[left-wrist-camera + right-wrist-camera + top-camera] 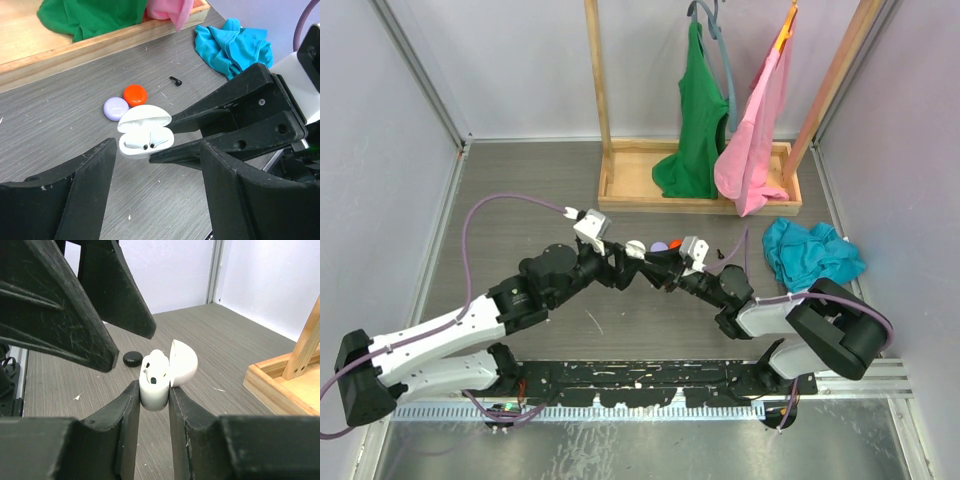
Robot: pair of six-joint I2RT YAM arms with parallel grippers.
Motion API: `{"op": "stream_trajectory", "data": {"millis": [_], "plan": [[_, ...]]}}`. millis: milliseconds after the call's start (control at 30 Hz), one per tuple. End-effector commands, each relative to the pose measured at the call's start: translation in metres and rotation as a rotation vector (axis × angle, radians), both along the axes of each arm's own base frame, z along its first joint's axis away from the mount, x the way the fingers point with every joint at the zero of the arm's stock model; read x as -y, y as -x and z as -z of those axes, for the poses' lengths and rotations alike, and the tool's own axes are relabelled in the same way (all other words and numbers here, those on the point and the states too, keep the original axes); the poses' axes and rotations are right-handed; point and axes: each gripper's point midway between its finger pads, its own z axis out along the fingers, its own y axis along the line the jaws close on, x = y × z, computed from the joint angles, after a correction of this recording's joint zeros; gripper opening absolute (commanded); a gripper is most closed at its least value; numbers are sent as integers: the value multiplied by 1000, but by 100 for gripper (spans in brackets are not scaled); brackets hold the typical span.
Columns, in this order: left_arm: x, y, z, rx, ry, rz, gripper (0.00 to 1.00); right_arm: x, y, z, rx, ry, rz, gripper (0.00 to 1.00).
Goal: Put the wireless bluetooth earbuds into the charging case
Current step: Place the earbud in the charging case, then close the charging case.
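The white charging case (155, 385) stands with its lid (183, 362) open, and two white earbuds (135, 144) lie in its wells. My right gripper (154, 400) is shut on the case's base and holds it well above the table; the case also shows in the top view (636, 247). My left gripper (155, 200) is open and empty, hovering just short of the case, with its fingers (55, 325) close above it. A black earbud (175, 80) lies loose on the table to the right of the case. No red earbud is in view.
A red disc (135, 94) and a lilac disc (116, 108) lie to the right of the case, and a black disc (133, 359) lies beyond it. A teal cloth (812, 252) is at the right. A wooden rack base (620, 190) with green and pink garments stands at the back.
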Motion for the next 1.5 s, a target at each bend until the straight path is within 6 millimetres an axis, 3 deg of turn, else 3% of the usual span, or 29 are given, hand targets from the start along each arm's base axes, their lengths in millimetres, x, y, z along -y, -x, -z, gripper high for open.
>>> {"op": "stream_trajectory", "data": {"millis": [0,333,500,967,1267,1467], "plan": [[-14,1,-29,49,9,24,71,2,5,-32,91,-58,-9,1],[-41,2,-39,-44,180,199,82,-8,17,-34,108,-12,-111,1],[-35,18,-56,-79,277,381,84,-11,23,-42,127,-10,-153,1],[-13,27,-53,-219,358,574,82,-15,40,-72,168,-52,-259,1],[-11,50,-71,-194,412,719,76,-15,33,-55,89,-20,-259,1],[-13,54,-74,-191,413,729,73,-11,28,-41,30,14,-253,1]]}}
